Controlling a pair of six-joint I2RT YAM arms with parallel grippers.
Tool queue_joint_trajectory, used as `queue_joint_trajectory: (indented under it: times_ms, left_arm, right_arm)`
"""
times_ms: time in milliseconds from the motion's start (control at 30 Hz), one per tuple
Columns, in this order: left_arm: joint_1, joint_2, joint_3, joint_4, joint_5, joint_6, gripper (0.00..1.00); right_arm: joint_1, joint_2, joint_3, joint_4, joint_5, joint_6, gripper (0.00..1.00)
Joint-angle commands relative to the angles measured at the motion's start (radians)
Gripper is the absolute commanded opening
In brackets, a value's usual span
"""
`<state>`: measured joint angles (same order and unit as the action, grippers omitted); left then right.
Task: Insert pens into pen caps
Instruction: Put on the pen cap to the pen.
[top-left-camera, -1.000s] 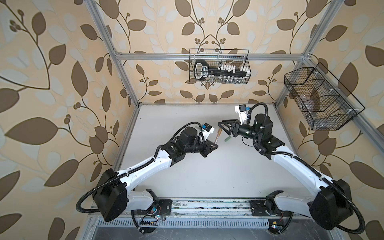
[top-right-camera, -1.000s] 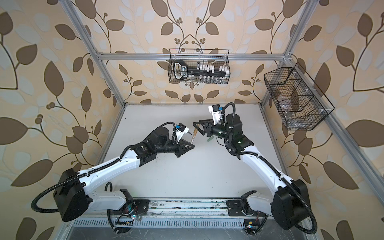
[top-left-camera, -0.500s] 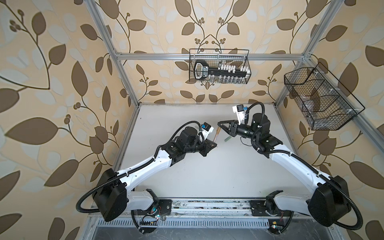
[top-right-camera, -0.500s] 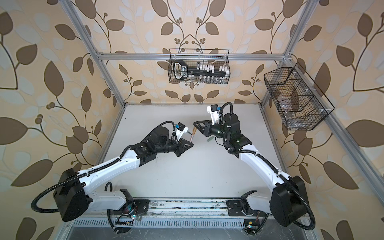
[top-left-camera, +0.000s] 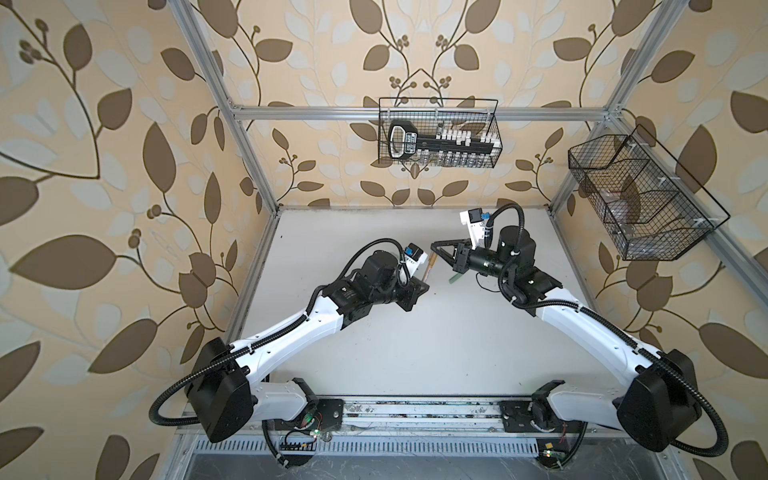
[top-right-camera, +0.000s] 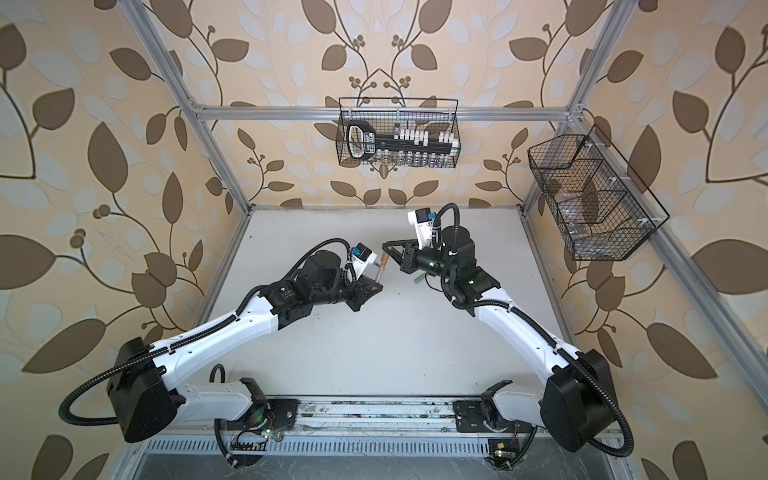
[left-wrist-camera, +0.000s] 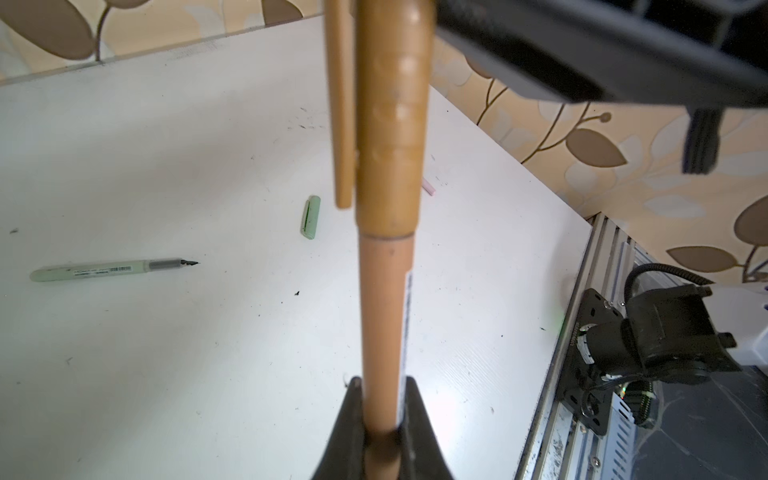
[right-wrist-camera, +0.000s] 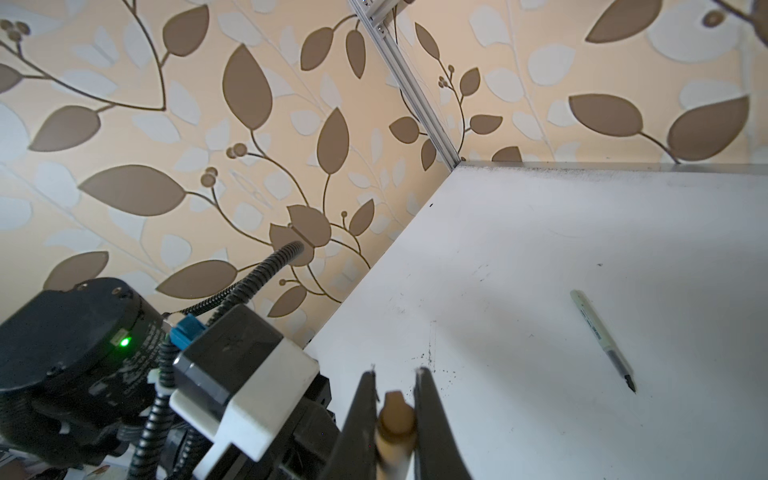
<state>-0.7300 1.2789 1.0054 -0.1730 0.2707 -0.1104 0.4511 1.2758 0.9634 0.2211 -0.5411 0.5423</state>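
Brown pen (left-wrist-camera: 384, 316): held clear of the table, its tail end clamped between the jaws of your left gripper (left-wrist-camera: 382, 384). The brown cap (left-wrist-camera: 390, 124) sits over its tip end with the clip to one side. A thin seam shows where cap meets barrel. Your right gripper (right-wrist-camera: 395, 372) is closed on the cap's far end, one jaw either side of it in the right wrist view. In both top views the two grippers meet nose to nose above mid-table.

Step in hand, as I read it: seating the cap.
- Push straight along the barrel, with both wrists on one line.
- The left holds only the tail, so any angle could bind the cap or lever the pen in its grip.
- I cannot tell whether the cap is fully home. Watch the seam before you let go.

Table (left-wrist-camera: 208, 124): white, flecked with dark specks and scuffs.
- Green pen (left-wrist-camera: 112, 270) lies uncapped with its nib exposed.
- Green cap (left-wrist-camera: 311, 216) lies near it, not touching.
- A pink piece (left-wrist-camera: 429, 188) peeks past the brown cap, mostly hidden. Pen or cap, I cannot say.

Room: leaf-pattern wallpaper (top-left-camera: 104, 166) behind an aluminium frame (top-left-camera: 249, 166).
- A wire basket (top-left-camera: 436, 99) on the back wall holds a black tool.
- A second basket (top-left-camera: 648, 232) hangs on the side wall.
- Both are well apart from the work.
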Motion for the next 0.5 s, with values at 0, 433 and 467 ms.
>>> queue_joint_trajectory:
  times_ms: [0, 433, 467]
  left_arm:
    - [0.015, -0.050, 0.151, 0.202, -0.007, 0.050, 0.00]
    - [0.015, -0.045, 0.208, 0.161, 0.063, 0.041, 0.00]
    - [0.015, -0.040, 0.205, 0.160, 0.073, 0.036, 0.00]
  right_arm:
    - [0.027, 0.022, -0.080, -0.112, -0.011, -0.037, 0.00]
    - [0.035, -0.092, -0.097, -0.186, 0.061, 0.004, 0.00]
    - [0.026, -0.099, -0.093, -0.190, 0.063, 0.008, 0.00]
